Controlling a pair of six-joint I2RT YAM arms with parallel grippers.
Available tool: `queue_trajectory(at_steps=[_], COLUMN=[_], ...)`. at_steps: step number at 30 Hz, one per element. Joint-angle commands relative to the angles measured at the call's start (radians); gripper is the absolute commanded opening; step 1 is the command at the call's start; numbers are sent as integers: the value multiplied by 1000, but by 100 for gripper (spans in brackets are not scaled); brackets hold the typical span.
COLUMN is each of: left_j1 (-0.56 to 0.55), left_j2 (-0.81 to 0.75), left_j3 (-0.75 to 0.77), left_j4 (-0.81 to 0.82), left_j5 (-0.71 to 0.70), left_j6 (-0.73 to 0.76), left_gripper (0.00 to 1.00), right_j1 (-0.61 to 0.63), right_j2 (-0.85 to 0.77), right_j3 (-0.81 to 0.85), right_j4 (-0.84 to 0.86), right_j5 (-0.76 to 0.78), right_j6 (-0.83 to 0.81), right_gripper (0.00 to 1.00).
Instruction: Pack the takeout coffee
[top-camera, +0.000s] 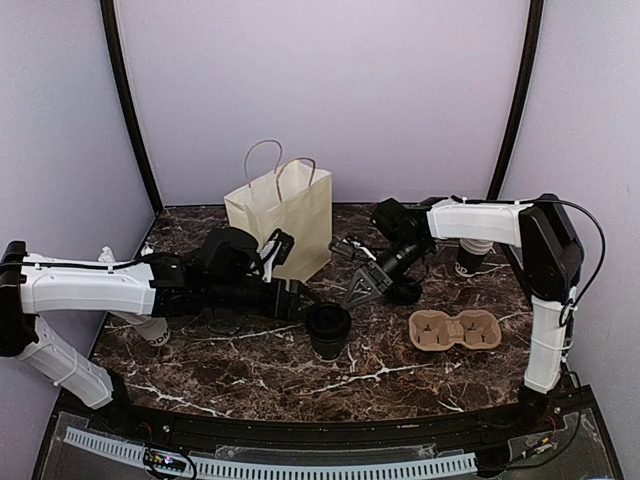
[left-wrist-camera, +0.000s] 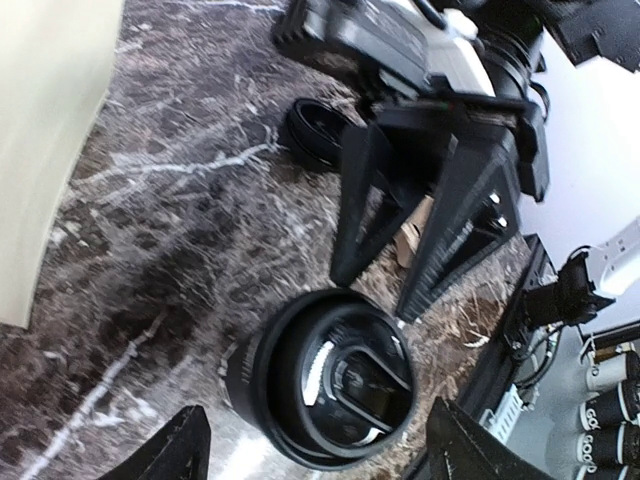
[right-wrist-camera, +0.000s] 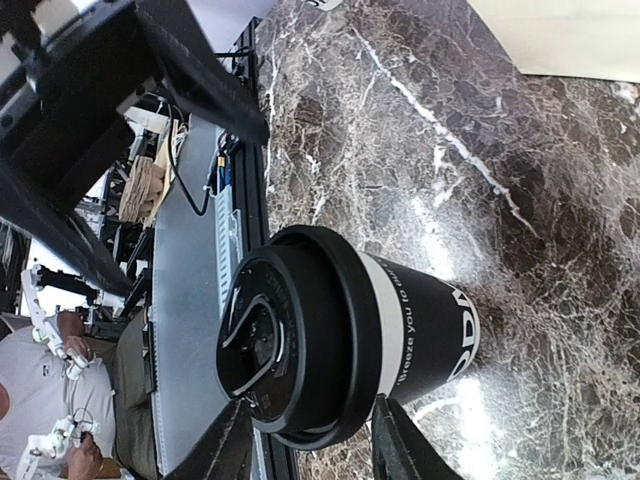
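A dark takeout coffee cup (top-camera: 328, 328) with a white band and a black lid stands upright on the marble table, left of the tan two-hole tray (top-camera: 455, 330). My left gripper (top-camera: 303, 303) is open beside it. In the left wrist view its fingertips (left-wrist-camera: 185, 447) stand wide on either side of the cup (left-wrist-camera: 335, 380) without touching. My right gripper (top-camera: 358, 292) reaches in from the right, open, with its tips just short of the lid (right-wrist-camera: 270, 345). A loose black lid (top-camera: 405, 291) lies on the table by the right gripper.
A cream handled paper bag (top-camera: 285, 212) stands upright behind the cup, close to the left arm's wrist. A white cup (top-camera: 150, 328) sits partly under the left forearm. Another cup (top-camera: 470, 258) stands half hidden behind the right forearm.
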Motion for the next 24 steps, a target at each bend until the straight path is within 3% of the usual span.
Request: queue_trajectory(at_steps=[1,5,11,17,24], left_j1=[-34,-38,-37,-11,32], left_j2=[5,77,123,171,212], left_j3=[1,45,69,109,136], left_j4=[-68,-147,-112,-127,-116], left_j5=[7,-37,-38,-40,-21], left_j6=[-96,-143,-108,-54,29], left_gripper=[77,73,68,67,68], right_j1=[14,17,18,34,79], right_j2=[25,19,-30,-98,-150], right_j3=[7,-12,-79,-160,-205], right_j4=[-22,-24,-5,-6,9], right_j5=[-45,-42,-22,-86,-57], right_j6=[-27,-38,-51,-98,-95], right_gripper=[40,39,39,39,41])
